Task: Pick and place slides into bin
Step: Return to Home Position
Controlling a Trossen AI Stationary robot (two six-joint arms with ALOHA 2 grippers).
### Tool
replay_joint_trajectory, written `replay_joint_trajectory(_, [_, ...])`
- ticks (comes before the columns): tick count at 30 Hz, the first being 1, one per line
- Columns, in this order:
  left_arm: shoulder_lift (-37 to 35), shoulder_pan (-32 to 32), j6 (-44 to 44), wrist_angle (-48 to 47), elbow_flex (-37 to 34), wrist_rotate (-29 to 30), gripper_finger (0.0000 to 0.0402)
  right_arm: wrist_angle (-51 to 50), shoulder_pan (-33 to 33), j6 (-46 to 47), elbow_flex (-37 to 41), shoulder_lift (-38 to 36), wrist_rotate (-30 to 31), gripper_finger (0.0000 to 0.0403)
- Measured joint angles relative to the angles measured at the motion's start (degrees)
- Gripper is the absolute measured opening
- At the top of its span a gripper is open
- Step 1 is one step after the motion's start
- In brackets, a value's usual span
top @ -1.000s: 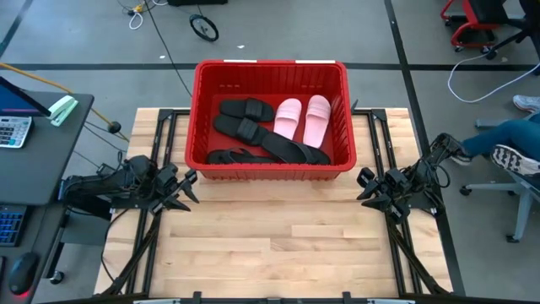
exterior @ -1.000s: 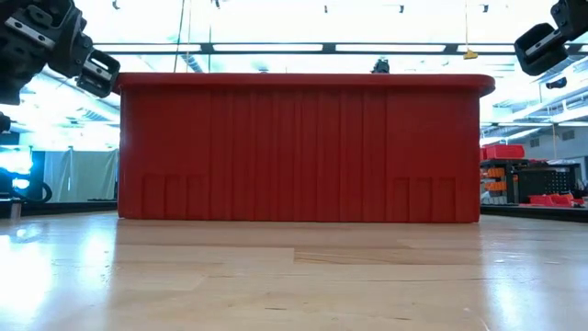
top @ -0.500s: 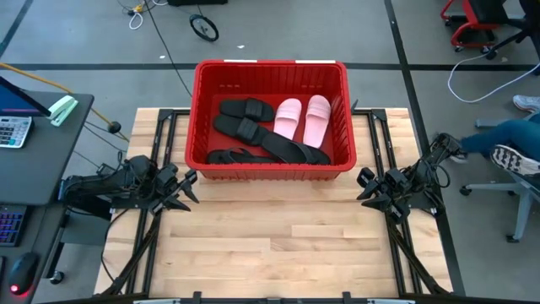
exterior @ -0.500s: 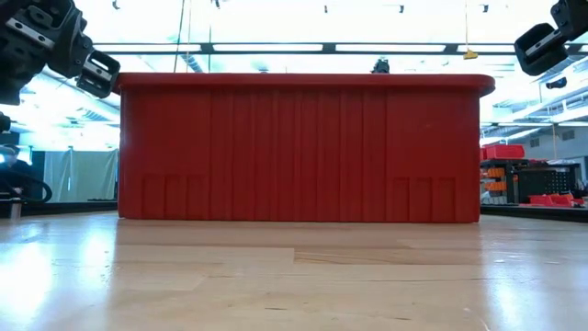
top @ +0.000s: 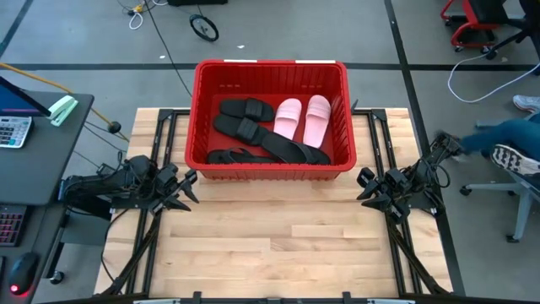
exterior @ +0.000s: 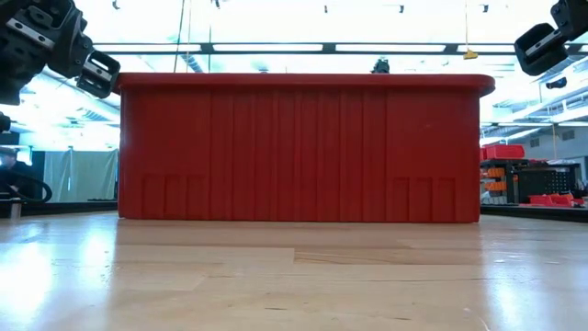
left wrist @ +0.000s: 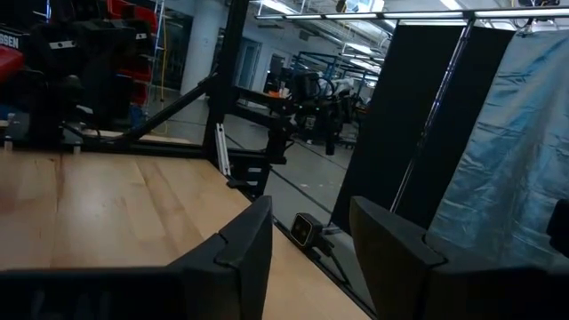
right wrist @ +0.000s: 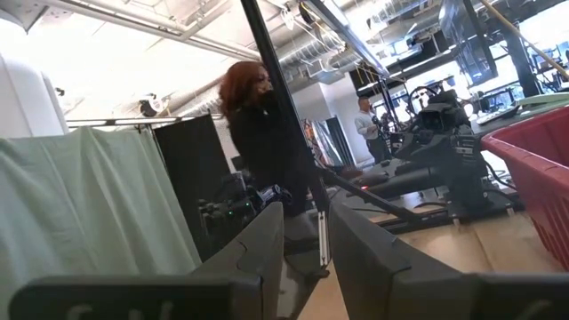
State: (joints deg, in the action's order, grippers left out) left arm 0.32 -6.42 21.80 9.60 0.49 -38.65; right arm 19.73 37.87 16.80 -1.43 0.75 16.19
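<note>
While the left hand [top: 192, 187] and right hand [top: 361, 187] flank the ribbed red plastic bin [top: 270, 66], parted and empty, the pale pink and black slides [top: 302, 116] inside it, probably light and bendy, favour strap grasps.

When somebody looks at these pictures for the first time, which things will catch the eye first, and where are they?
The bright red bin stands at the far middle of the wooden table, with two pale pink slides inside it beside black slides. The left gripper and the right gripper hang open and empty at the table's two sides, near the bin's front corners.
</note>
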Motion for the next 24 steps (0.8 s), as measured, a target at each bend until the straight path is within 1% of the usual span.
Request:
replay_joint_trajectory(5, [0.0, 0.0, 0.0, 0.0, 0.0, 0.0, 0.0153, 0.0, 0.0, 0.0, 0.0, 0.0, 0.0, 0.0100])
replay_joint_trajectory(13, [0.0, 0.0, 0.0, 0.0, 0.0, 0.0, 0.0162, 0.0, 0.0, 0.0, 0.0, 0.0, 0.0, 0.0100])
replay_joint_trajectory(24, [0.0, 0.0, 0.0, 0.0, 0.0, 0.0, 0.0162, 0.0, 0.0, 0.0, 0.0, 0.0, 0.0, 0.0100])
